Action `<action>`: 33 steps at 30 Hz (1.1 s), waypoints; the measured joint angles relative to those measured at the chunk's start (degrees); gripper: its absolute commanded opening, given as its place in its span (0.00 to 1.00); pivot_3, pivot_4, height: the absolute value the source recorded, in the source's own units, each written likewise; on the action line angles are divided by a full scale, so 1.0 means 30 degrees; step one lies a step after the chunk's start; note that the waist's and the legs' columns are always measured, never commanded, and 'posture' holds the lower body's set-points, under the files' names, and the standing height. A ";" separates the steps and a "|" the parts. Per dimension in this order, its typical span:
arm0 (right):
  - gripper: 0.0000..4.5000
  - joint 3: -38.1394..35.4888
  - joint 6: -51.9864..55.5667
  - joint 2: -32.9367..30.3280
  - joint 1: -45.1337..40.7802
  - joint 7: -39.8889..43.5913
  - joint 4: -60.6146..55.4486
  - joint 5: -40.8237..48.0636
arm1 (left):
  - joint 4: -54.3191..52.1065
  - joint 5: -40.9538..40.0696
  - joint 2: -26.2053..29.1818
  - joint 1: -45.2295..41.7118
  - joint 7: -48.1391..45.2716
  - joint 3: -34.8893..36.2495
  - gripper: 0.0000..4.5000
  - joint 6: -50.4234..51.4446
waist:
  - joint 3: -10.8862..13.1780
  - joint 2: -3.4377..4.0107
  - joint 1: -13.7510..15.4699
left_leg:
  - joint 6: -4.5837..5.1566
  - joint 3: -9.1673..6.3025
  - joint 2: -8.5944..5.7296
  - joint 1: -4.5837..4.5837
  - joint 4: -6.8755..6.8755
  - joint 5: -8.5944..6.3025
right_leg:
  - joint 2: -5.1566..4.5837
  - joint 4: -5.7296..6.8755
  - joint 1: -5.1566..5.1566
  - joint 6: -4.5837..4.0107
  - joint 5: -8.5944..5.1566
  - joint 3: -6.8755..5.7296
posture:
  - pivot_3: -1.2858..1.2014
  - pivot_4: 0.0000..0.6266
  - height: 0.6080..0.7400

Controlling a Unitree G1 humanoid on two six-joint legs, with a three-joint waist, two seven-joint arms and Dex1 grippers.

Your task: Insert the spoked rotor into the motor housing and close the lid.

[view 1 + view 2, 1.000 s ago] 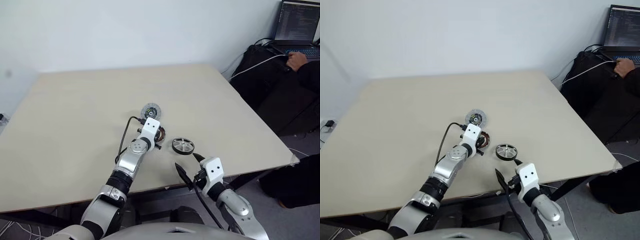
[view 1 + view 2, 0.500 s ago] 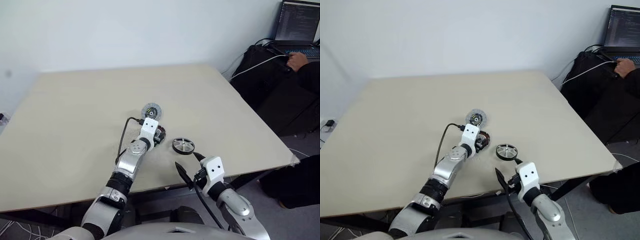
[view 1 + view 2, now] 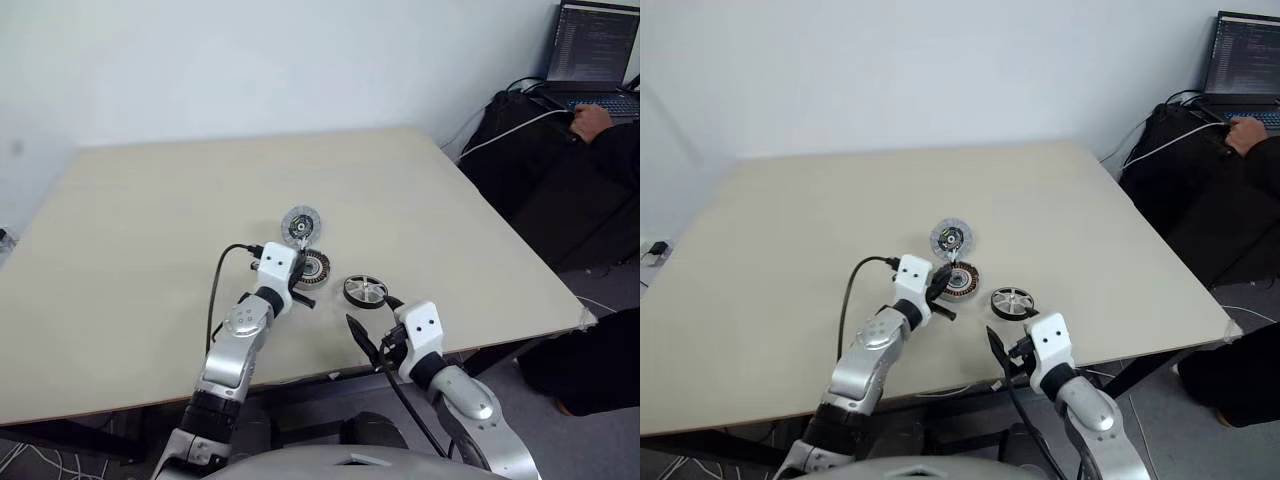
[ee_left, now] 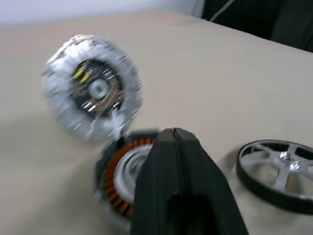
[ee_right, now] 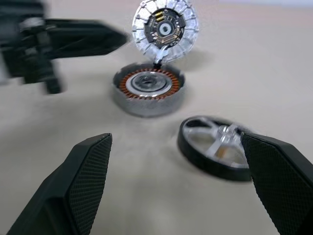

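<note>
On the beige table (image 3: 150, 200) the lid (image 3: 300, 224) stands on edge with its dark-centred face toward me. Just in front of it sits the motor housing (image 3: 315, 266), its copper windings showing. The spoked rotor (image 3: 365, 291) lies flat to the right of the housing, black ring around silver spokes. My left gripper (image 3: 304, 292) is shut on nothing, its tips close to the housing's near-left side. In the left wrist view its fingers (image 4: 176, 186) are pressed together before the housing (image 4: 122, 174). My right gripper (image 3: 376, 325) stands open just short of the rotor (image 5: 220, 147), near the table's front edge.
A person's hand (image 3: 595, 120) rests at a laptop (image 3: 595, 50) at the far right, beyond a black bag (image 3: 530, 140). The table's front edge (image 3: 330, 375) runs right under my right wrist. Bare tabletop spreads to the left and behind the parts.
My left gripper has drawn back and to the left off the motor housing, which now shows for the most part, and it is shut. The right gripper has barely moved.
</note>
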 measured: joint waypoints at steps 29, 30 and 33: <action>0.00 0.2892 0.4171 0.1917 -1.3129 0.1465 1.1266 -0.1693 | -0.1805 0.0479 0.2207 0.7637 0.0184 0.0868 0.00 -0.6563 | 0.0098 0.0090 -0.0036 | -0.0001 0.0045 0.0009 -0.0057 0.0023 -0.0007 | -0.0034 0.0101 -0.0097 -0.0025 -0.0013 -0.0007 | 0.52 0.00 1.00; 0.00 0.2894 0.4172 0.2018 -1.3309 0.1475 1.1608 -0.1746 | -0.1889 0.0381 0.2256 0.7589 -0.0041 0.0832 0.00 -0.6514 | 0.0098 0.0090 -0.0042 | -0.0001 0.0048 0.0009 -0.0056 0.0023 -0.0007 | -0.0033 0.0101 -0.0097 -0.0025 -0.0013 -0.0006 | 0.52 0.00 1.00; 0.00 0.2956 0.4170 0.2260 -1.3657 0.1628 1.2495 -0.1868 | -0.2034 0.0138 0.2551 0.7476 -0.0552 0.0785 0.00 -0.6155 | 0.0104 0.0104 -0.0099 | -0.0001 0.0048 0.0010 -0.0055 0.0022 -0.0007 | -0.0030 0.0105 -0.0099 -0.0025 -0.0013 -0.0006 | 0.52 0.00 1.00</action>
